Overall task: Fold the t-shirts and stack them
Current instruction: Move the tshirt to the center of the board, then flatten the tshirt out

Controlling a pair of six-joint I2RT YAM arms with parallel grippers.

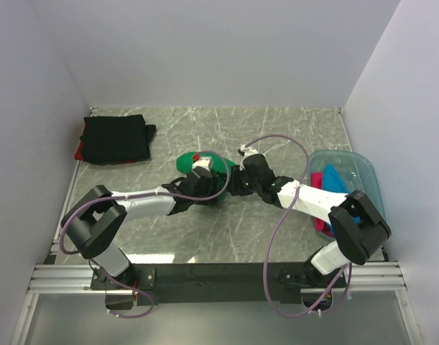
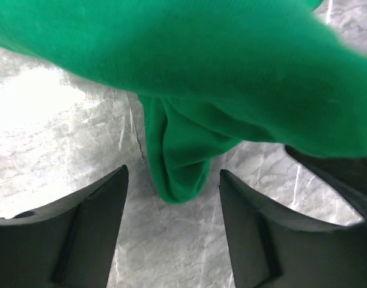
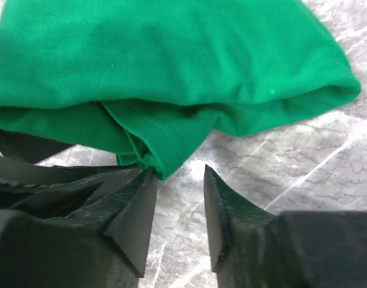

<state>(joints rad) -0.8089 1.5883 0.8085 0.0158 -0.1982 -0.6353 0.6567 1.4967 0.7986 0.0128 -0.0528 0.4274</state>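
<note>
The left tool (image 2: pixel 173 174), right of the flat, folded black cloth t-shirt (image 1: pixel 117 138) at the back-left of the grey marbled table (image 1: pixel 276 136), stands fairly wide; a hanging fold of the crumpled bright green soft-knit t-shirt (image 2: pixel 231 60) dangles between its fingers, unpinched. The green shirt lies bunched mid-table. The right tool (image 3: pixel 180 170) is narrower and also empty, with a stitched hem corner at one fingertip. This looks like the pick-up before spreading, and each tool needs a firm hem grip. Rightmost, the translucent blue plastic tub (image 1: pixel 366 180) holds a pink cloth shirt (image 1: pixel 317 181) and a blue cloth shirt (image 1: pixel 336 177).
</note>
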